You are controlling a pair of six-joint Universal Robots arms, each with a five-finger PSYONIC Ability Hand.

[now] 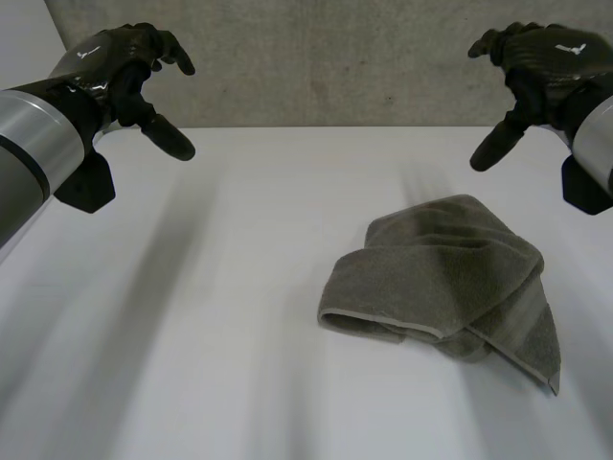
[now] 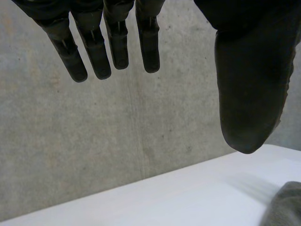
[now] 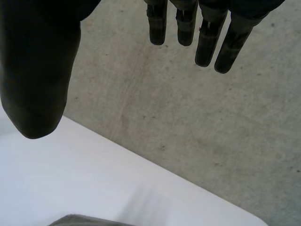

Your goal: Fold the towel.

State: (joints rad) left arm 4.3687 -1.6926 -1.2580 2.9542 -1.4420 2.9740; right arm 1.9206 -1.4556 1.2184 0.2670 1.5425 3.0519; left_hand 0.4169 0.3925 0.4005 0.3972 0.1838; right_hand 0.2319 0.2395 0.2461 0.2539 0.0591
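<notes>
Grey-brown towel, crumpled and half folded, on white table; left hand and right hand raised apart from it, fingers spread, empty.

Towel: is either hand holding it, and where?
Nothing is held. The left hand and right hand are both open, above the table, clear of the crumpled towel.

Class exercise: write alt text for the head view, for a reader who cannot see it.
A crumpled grey towel lies on the white table, right of centre. The left hand and right hand hover open, touching nothing.
</notes>
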